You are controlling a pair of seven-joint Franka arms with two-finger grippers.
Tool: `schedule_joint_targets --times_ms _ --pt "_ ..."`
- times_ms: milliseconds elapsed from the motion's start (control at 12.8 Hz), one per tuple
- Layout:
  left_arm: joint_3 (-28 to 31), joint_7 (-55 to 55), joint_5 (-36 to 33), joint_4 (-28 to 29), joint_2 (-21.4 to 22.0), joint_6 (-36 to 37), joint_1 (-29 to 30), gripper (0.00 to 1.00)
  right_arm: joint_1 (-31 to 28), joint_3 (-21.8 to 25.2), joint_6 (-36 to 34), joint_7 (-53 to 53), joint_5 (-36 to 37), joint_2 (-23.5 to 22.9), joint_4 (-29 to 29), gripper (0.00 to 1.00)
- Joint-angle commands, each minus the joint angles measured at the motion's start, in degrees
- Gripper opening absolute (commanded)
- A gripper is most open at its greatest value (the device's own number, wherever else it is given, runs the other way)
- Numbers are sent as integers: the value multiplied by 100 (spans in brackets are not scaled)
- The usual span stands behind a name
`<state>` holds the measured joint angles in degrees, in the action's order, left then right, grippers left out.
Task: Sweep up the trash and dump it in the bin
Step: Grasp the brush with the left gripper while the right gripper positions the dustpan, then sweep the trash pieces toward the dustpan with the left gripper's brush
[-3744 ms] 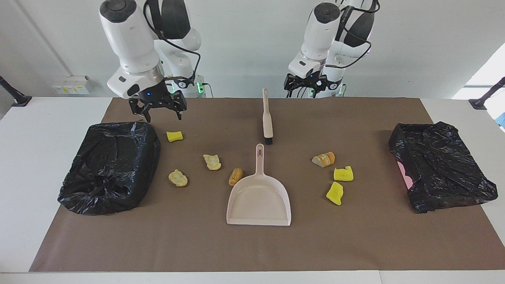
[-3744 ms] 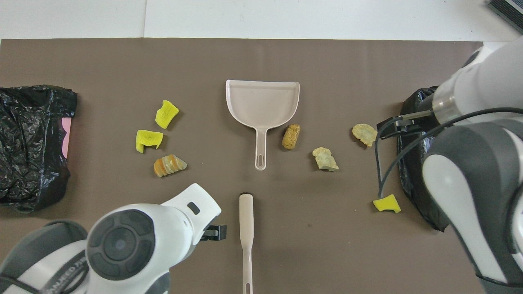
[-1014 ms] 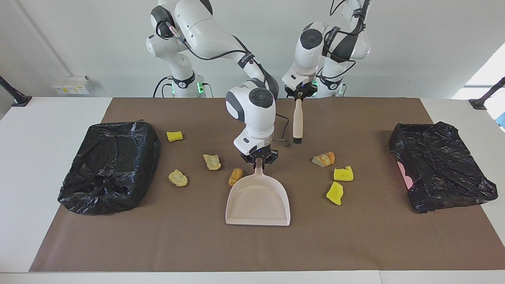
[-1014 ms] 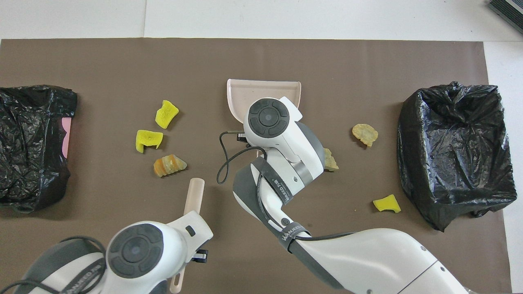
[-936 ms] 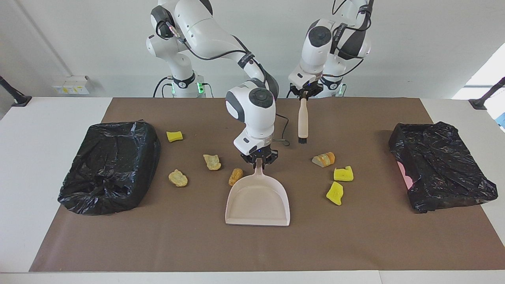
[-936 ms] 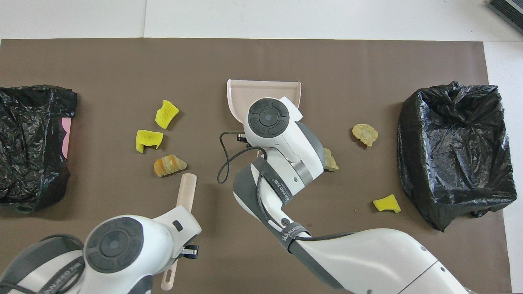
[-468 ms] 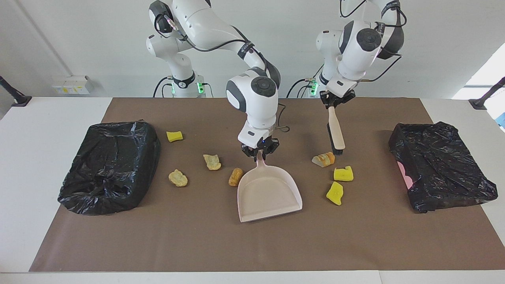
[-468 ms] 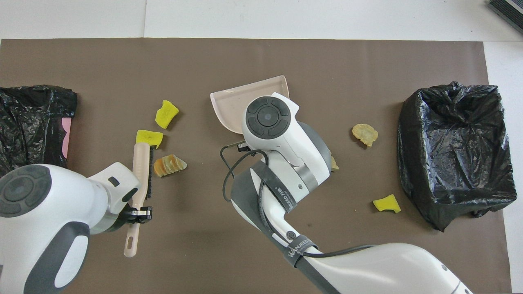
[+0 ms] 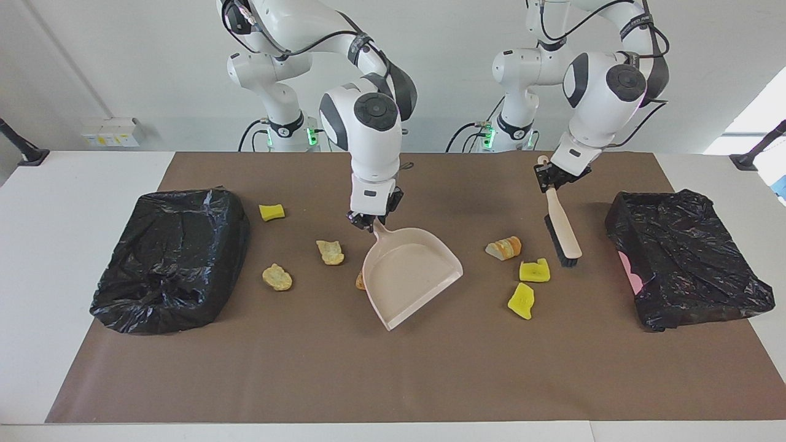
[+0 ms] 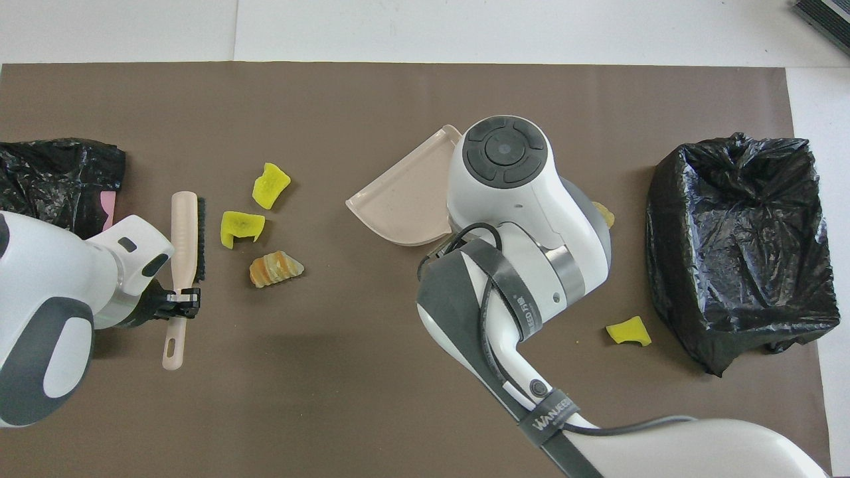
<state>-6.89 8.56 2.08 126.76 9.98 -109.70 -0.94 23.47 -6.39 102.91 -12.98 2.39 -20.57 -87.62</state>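
Note:
My right gripper [image 9: 368, 222] is shut on the handle of the beige dustpan [image 9: 411, 273], which is tilted with its mouth turned toward the left arm's end; in the overhead view the wrist covers this gripper. My left gripper [image 9: 548, 178] is shut on the handle of the beige brush [image 9: 562, 230], whose black bristles hang beside a yellow sponge [image 9: 534, 270]. A bread slice [image 9: 504, 247] and another yellow sponge [image 9: 521, 300] lie between brush and dustpan. Two tan lumps [image 9: 330, 252] [image 9: 277, 277], a yellow piece [image 9: 271, 212] and a brown piece [image 9: 360, 282] half hidden by the dustpan lie toward the right arm's end.
A bin lined with a black bag [image 9: 172, 264] stands at the right arm's end of the brown mat [image 9: 393, 380]. A second black-bagged bin [image 9: 681, 264] stands at the left arm's end, close to the brush.
The left arm carried the brush from the middle toward its own end, past the bread and sponges. The right gripper turned the dustpan's mouth toward those pieces and drew it closer to the robots.

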Motion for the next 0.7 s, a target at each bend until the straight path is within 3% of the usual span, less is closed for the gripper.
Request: schedule_joint_targets --times_ms 0,312,624 --pt "-67 -319 -260 -108 -653 -323 173 0 -114 -46 19 -1518 -63 229 -439 0" --pt "-84 -267 -252 207 -751 -806 -115 0 -18 -46 361 -2744 164 545 -1072 0" --pt "-93 -205 -182 534 -734 -1281 -748 0 210 -55 432 -2903 675 336 -1248 0"
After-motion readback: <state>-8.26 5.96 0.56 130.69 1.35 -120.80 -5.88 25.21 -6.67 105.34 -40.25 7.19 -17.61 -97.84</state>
